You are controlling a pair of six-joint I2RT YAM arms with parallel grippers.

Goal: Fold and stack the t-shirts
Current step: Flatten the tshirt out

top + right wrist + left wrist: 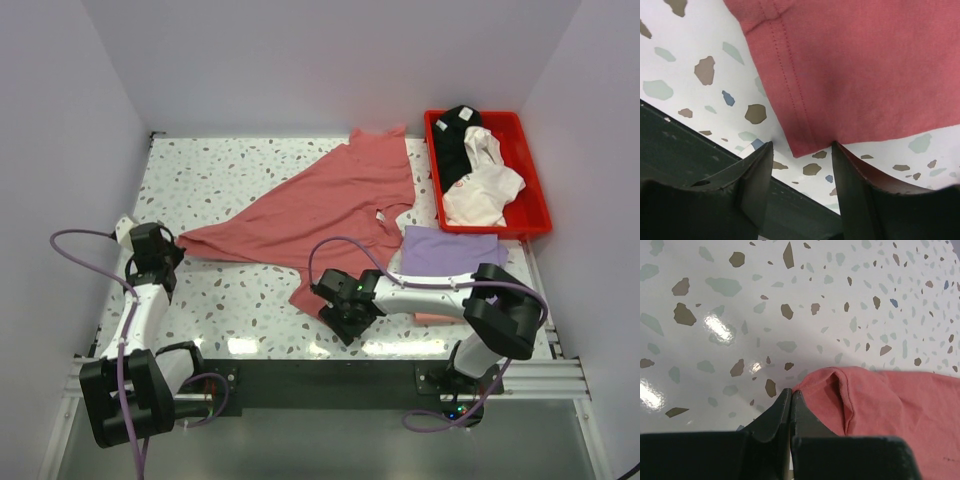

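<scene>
Dusty red t-shirt (330, 200) is bracketed, seemingly for flattening: left gripper (791, 393), jaws together, at 9 o'clock; right gripper (801, 146), jaws spread, at 6 o'clock.

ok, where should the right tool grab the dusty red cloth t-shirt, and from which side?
Take the stitched hem corner of the dusty red cloth t-shirt, coming in from the speckled table's near edge. That corner lies flat and points at the right tool, already between its open fingers.

The right jaws are closing on the dusty red t-shirt (890, 405).
</scene>
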